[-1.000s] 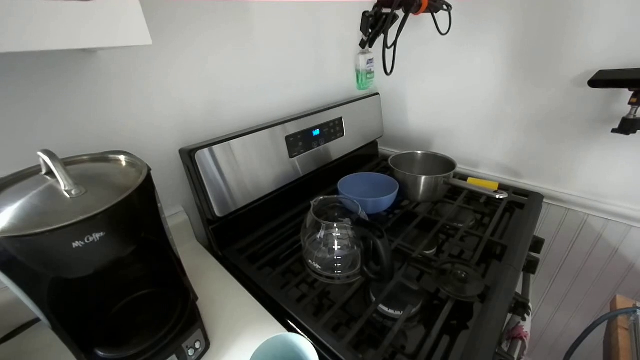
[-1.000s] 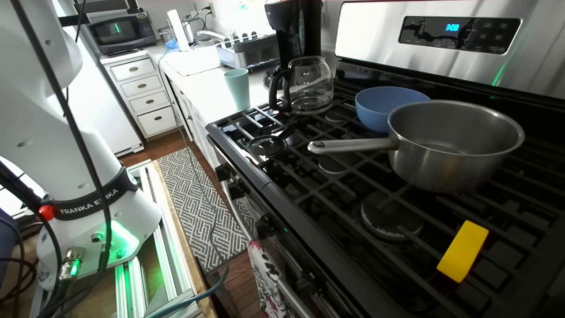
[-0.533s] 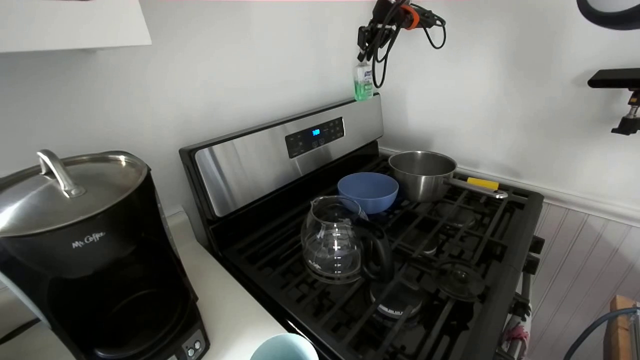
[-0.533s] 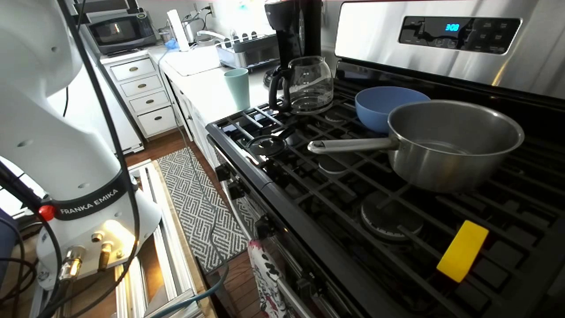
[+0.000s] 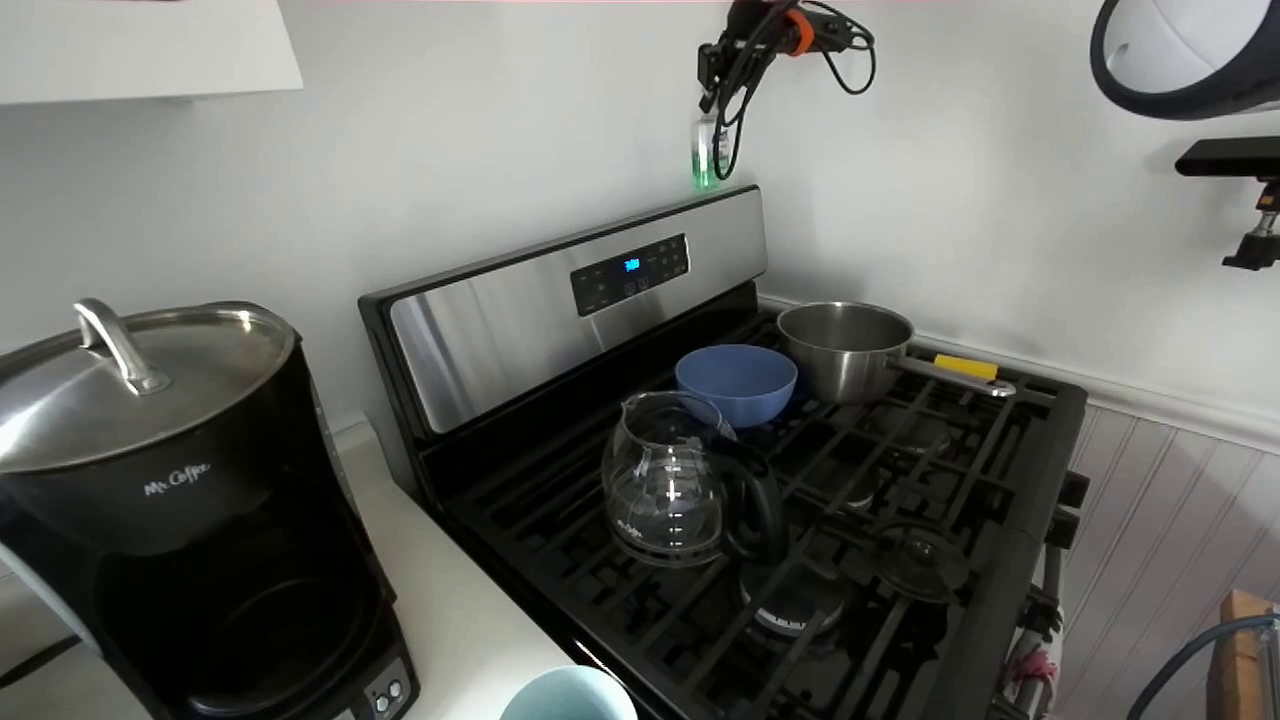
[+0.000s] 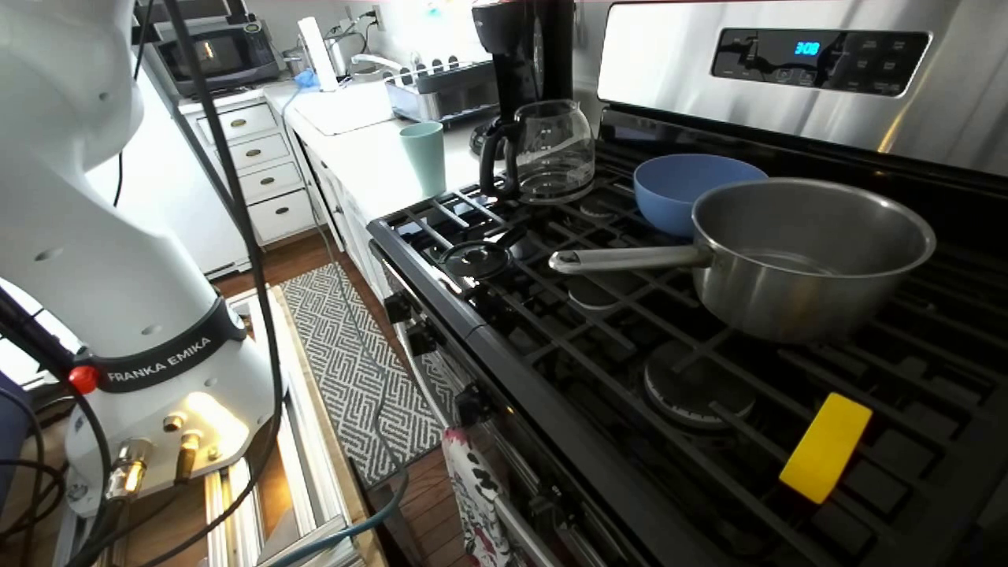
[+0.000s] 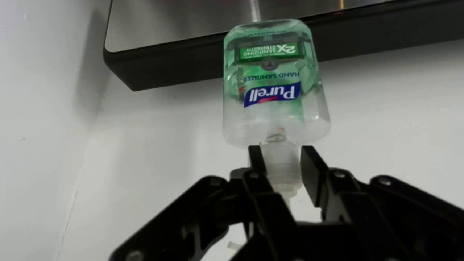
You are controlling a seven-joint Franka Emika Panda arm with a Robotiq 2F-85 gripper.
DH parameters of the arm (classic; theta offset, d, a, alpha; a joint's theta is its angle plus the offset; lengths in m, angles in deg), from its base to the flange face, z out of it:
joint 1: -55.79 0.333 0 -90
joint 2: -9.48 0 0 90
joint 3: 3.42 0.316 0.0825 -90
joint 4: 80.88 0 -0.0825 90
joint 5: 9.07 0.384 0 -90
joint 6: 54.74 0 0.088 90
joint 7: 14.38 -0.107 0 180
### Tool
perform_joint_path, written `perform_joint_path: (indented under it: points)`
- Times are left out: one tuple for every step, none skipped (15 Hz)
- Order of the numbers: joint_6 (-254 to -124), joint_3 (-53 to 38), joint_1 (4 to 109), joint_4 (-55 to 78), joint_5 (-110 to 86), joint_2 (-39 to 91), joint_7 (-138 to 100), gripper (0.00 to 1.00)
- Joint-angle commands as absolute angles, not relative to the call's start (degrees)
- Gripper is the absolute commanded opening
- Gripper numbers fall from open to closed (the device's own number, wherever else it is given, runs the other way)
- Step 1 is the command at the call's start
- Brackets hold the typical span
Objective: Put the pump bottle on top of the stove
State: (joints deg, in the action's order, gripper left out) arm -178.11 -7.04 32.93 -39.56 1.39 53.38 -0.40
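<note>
Pale green and translucent, with a whitish pump top: a slim pump bottle (image 7: pixel 276 85), held in midair by the black two-fingered end effector (image 7: pixel 281 157). Pinches it by the whitish neck, fingers (image 7: pixel 257 159) on both sides in the wrist view. Reads "Purell" on the label, upside down there. Hangs upright in an exterior view, just above the top edge of the raised back panel (image 5: pixel 480 345) of a stainless-steel stove (image 5: pixel 1015 545) with black cooktop and grates, toward the panel's far right end; directly over or in front, impossible to tell. Set into the panel, a blue digital display (image 6: pixel 807 49) showing 3:08. On the cooktop, from near left to far right in an exterior view: a clear glass carafe (image 5: pixel 655 510) with a black handle, a round blue bowl (image 5: pixel 740 408), a steel pot (image 5: pixel 840 375) with a long handle, and a yellow rectangular block (image 5: pixel 965 367) by the far right edge. Carafe and bowl apart; contact between bowl and pot hard to tell. On a white tabletop (image 5: pixel 440 590) at left, a black coffee maker (image 5: pixel 90 520) with a round metal lid (image 5: pixel 215 340) on top; nearer, a pale mint-green cup (image 5: pixel 568 697) just beside the stove. In an exterior view at left, a white jointed robot arm (image 6: pixel 126 268).
</note>
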Motion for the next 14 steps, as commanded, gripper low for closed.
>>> perform_joint_path:
  points:
    - [-177.72,-8.87,34.25,-47.07,-1.04,57.68,-4.39,0.08]
    - [-177.87,-8.97,34.41,-47.96,-1.18,58.47,-5.07,0.08]
    - [-177.52,-9.2,34.56,-48.57,-1.18,58.99,-5.51,0.08]
    - [-177.63,-9.42,34.77,-49.17,-1.2,59.61,-5.88,0.08]
    - [-177.71,-9.7,34.97,-49.62,-1.2,60.17,-6.21,0.08]
    - [-177.62,-9.9,35.11,-49.98,-1.14,60.63,-6.43,0.08]
    - [-177.86,-10.11,35.27,-50.34,-1.15,61.15,-6.56,0.08]
    - [-177.86,-10.41,35.43,-50.64,-1.21,61.54,-6.78,0.08]
    - [-178.09,-10.64,35.55,-50.93,-1.16,61.9,-6.92,0.08]
    - [-178.15,-10.98,35.69,-51.16,-1.23,62.21,-7.11,0.08]
    - [-178.38,-11.27,35.79,-51.42,-1.24,62.43,-7.24,0.08]
    - [-178.64,-11.51,35.91,-51.65,-1.22,62.65,-7.29,0.08]
    - [-178.73,-11.72,35.99,-51.79,-1.18,62.82,-7.36,0.08]
    - [-178.8,-11.9,36.13,-51.87,-1.15,62.94,-7.35,0.08]
